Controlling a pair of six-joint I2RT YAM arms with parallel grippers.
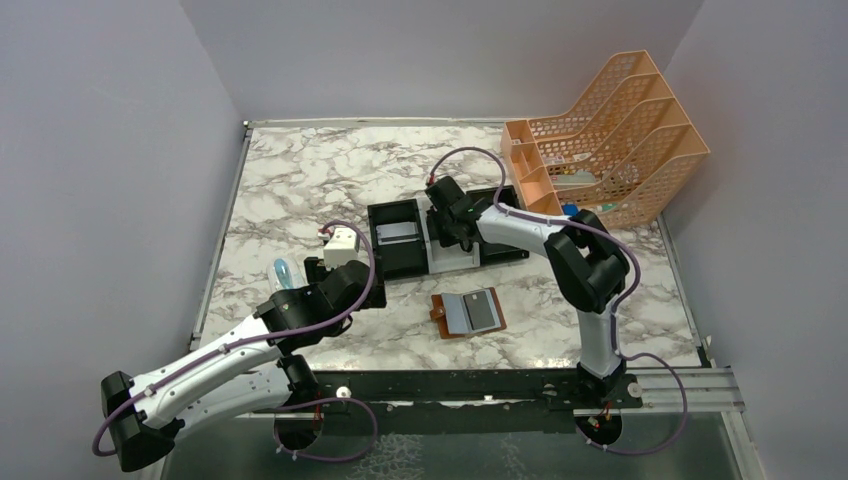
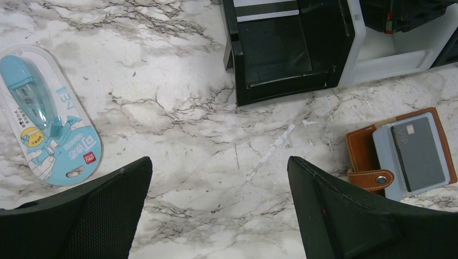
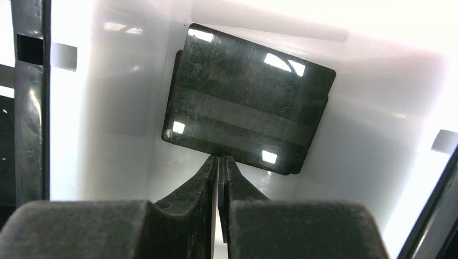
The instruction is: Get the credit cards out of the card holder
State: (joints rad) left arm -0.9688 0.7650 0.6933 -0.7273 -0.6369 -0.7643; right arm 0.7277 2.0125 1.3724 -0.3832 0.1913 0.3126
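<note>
Marble table (image 1: 300,180) — left jaws apart; right jaws together by dark card (image 3: 246,97) in tray (image 3: 378,108).

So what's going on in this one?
The right gripper, shut, reaches into the white middle compartment of the tray, its tips at the edge of a dark card lying there, not pinching it. The card holder lies open on the table with a dark grey card still in its pocket. The left gripper hovers open above the table nearby.
</note>
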